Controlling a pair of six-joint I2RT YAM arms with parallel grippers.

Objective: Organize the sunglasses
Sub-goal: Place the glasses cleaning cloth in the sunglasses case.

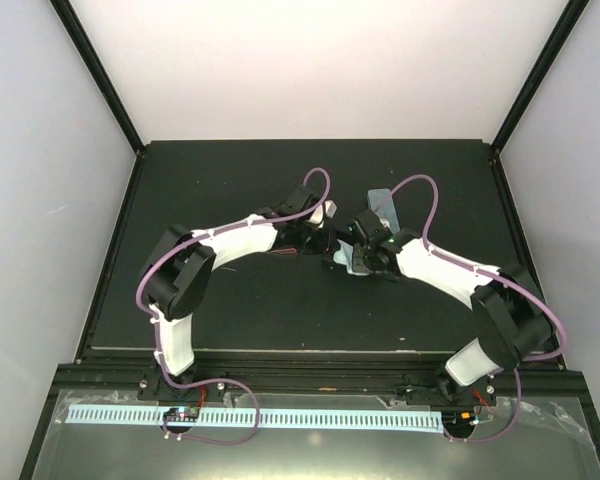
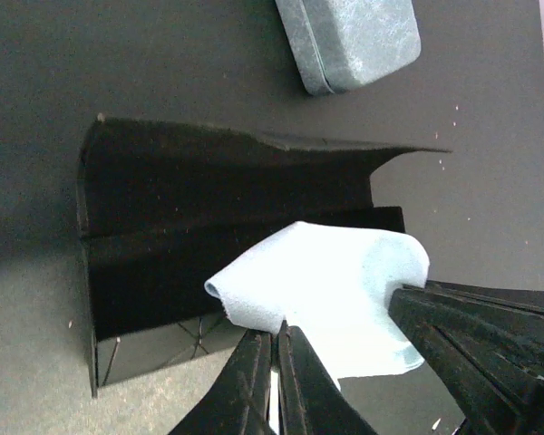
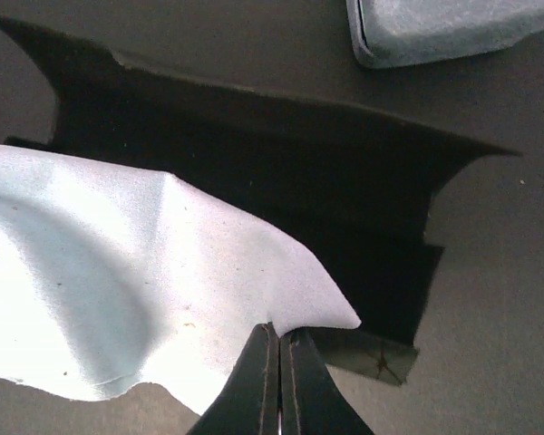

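Observation:
No sunglasses show in any view. A light blue cleaning cloth (image 2: 344, 290) hangs over the open black case (image 2: 208, 199), pinched at two edges. My left gripper (image 2: 276, 331) is shut on the cloth's near edge. My right gripper (image 3: 279, 331) is shut on a corner of the same cloth (image 3: 118, 281), above the case's dark inside (image 3: 299, 172). In the top view both grippers meet at the middle of the table, the left (image 1: 323, 243) beside the right (image 1: 356, 250). What lies inside the case is too dark to tell.
A closed pale blue case (image 2: 354, 41) lies just beyond the black one, also seen in the right wrist view (image 3: 444, 27) and the top view (image 1: 380, 205). The dark mat (image 1: 230, 180) is bounded by black frame posts at the back corners.

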